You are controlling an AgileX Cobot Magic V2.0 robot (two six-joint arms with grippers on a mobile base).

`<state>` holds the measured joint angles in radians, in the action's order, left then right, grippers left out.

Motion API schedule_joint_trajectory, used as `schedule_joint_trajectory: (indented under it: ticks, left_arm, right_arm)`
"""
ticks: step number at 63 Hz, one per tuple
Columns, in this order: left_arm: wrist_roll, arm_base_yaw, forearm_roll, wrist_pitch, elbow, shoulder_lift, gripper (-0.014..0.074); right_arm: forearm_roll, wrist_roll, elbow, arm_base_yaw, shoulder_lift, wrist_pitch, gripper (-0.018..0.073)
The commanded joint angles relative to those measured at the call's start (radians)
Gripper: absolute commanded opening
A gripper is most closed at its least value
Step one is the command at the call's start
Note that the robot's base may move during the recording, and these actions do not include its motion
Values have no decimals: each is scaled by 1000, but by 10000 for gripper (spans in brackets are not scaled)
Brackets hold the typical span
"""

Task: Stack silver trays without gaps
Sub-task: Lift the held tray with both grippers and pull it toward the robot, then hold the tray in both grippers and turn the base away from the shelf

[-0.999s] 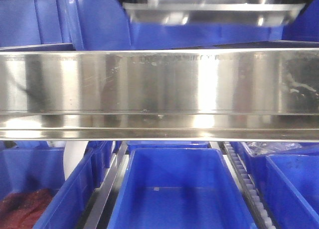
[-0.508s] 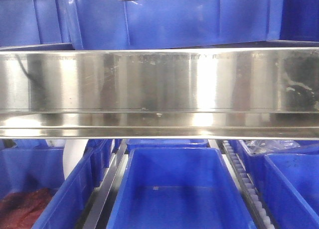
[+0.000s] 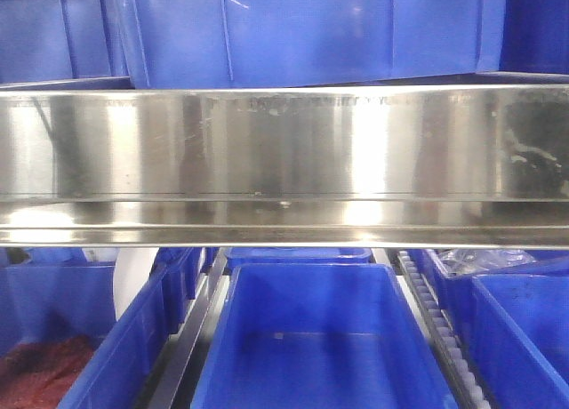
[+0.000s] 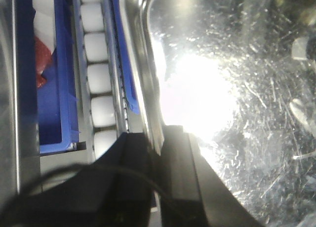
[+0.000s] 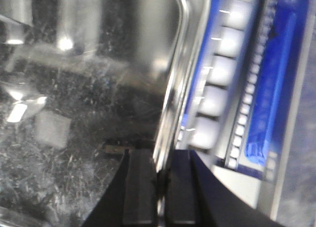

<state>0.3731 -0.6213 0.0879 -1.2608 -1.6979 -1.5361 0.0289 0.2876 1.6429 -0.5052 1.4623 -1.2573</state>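
Observation:
A silver tray fills both wrist views, shiny and scratched inside, held by both arms. In the left wrist view my left gripper (image 4: 157,143) is shut on the tray's left rim (image 4: 143,64), one finger inside the tray (image 4: 237,89) and one outside. In the right wrist view my right gripper (image 5: 162,163) is shut on the tray's right rim (image 5: 180,64), with the tray floor (image 5: 74,113) to its left. No tray and no gripper shows in the front view.
The front view shows the broad steel shelf rail (image 3: 284,160), blue bins above it (image 3: 302,31) and below it (image 3: 311,338); one lower-left bin holds red stuff (image 3: 36,369). White conveyor rollers (image 4: 96,79) (image 5: 217,69) and blue bin walls (image 4: 54,103) flank the tray.
The silver tray seen at the top of the front view a second ago rose and has left that view; only the blue bin shows there now.

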Motion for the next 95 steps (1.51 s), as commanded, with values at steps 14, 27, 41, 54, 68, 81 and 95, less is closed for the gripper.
schedule_joint_trajectory:
  ticks: [14, 27, 41, 54, 68, 81, 95]
  left_arm:
    - [-34, -60, -54, -52, 7, 87, -41]
    - [-34, -113, -57, -52, 25, 92, -41]
    - [-34, -117, -54, -52, 25, 92, -41]
    - [-34, -117, -56, -51, 25, 92, -42]
    - [-34, -117, -56, -48, 25, 92, -48]
    - [-34, -117, -56, -48, 25, 92, -48]
    - [-34, -117, -56, -45, 25, 92, -48]
  right_arm:
    - [-8, 17, -72, -49, -147, -77, 56]
    - [-10, 24, -102, -49, -198, -79, 56]
    - [-10, 24, -109, -49, -196, -79, 56]
    - [-10, 24, -109, -49, -195, -79, 56]
    - [-10, 24, -109, -49, -195, -79, 56]
    - [-10, 24, -109, -49, -195, -79, 56]
    - [-10, 24, -109, -49, -195, -79, 56]
